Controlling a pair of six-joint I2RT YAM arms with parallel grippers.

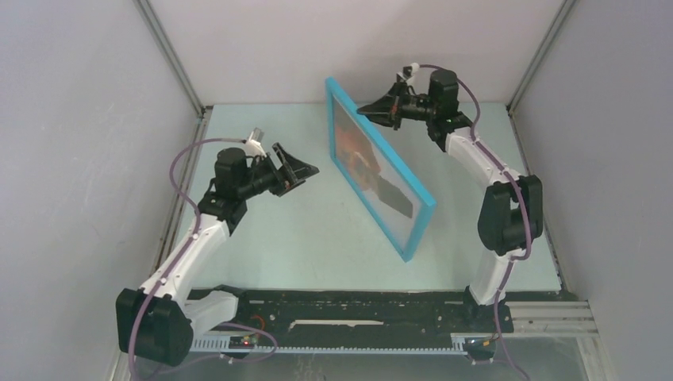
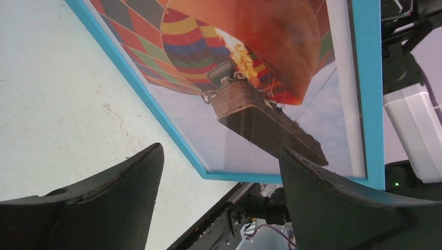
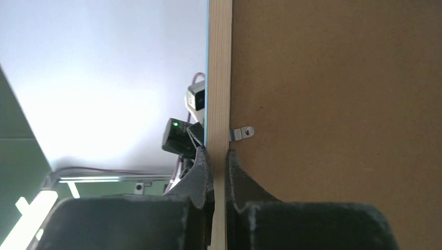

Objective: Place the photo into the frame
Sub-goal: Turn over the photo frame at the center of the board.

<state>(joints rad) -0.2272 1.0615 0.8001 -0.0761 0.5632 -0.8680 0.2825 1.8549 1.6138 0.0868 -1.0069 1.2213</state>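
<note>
- The right tool point(image 3: 219, 165) is pressed together on the light wood rim of the frame point(image 2: 368, 88), one finger on each face.
- The frame stands upright on a long edge, running from the far middle of the worktop point(image 1: 301, 230) toward the near right corner. Whether its lower edge touches the worktop cannot be told.
- The photo point(image 2: 250, 104) sits in the frame, facing the left edge. The left wrist view cuts off the balloon's top, and glare blurs the print in the top view.
- The left tool point(image 2: 220, 151) is spread, empty and apart from the frame.
- The right wrist view shows the brown backing board point(image 3: 339, 104) and one metal tab point(image 3: 243, 133).
</note>
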